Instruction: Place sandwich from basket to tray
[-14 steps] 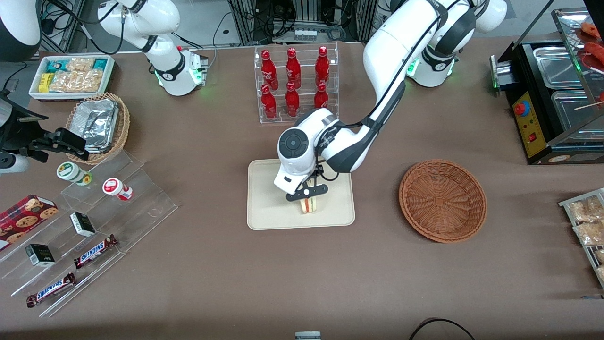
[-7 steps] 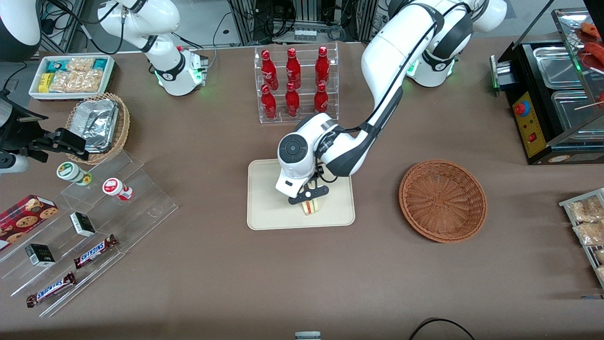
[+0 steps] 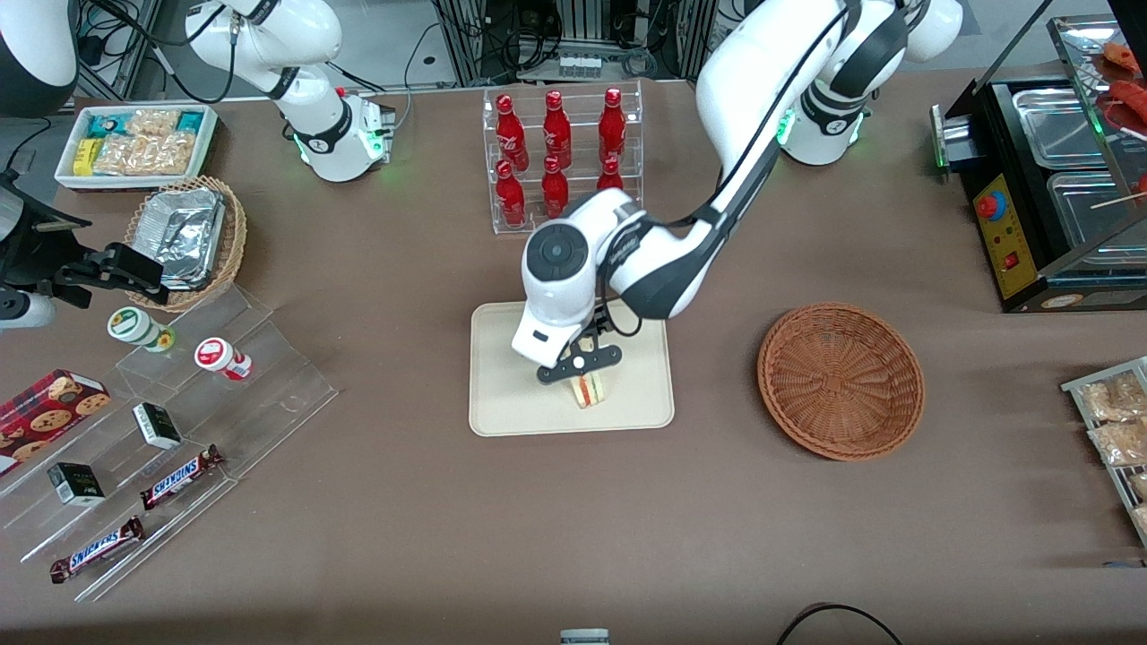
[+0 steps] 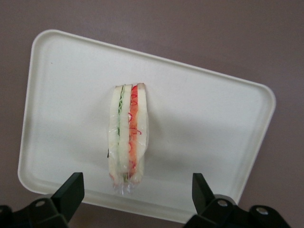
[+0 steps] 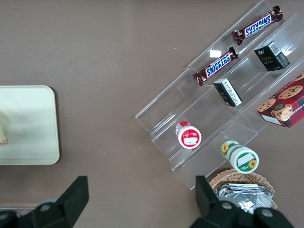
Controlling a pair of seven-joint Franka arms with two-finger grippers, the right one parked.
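Note:
The sandwich (image 3: 589, 390) (image 4: 128, 134), a wrapped wedge of white bread with red and green filling, stands on its edge on the cream tray (image 3: 502, 394) (image 4: 199, 123). My left gripper (image 3: 578, 362) (image 4: 135, 192) hangs just above the sandwich, open, its black fingers (image 4: 71, 190) well apart and touching nothing. The round reddish-brown basket (image 3: 840, 381) sits on the table toward the working arm's end and holds nothing.
A clear rack of red bottles (image 3: 560, 157) stands farther from the front camera than the tray. Toward the parked arm's end are a clear stepped stand with snack bars (image 3: 179, 421), a tan wicker basket of foil trays (image 3: 188, 237) and a white bin of snacks (image 3: 134, 143). A black food warmer (image 3: 1048, 188) stands at the working arm's end.
My gripper has risen a little off the sandwich and away from it, with the wrist swinging up. The sandwich stays standing on the tray.

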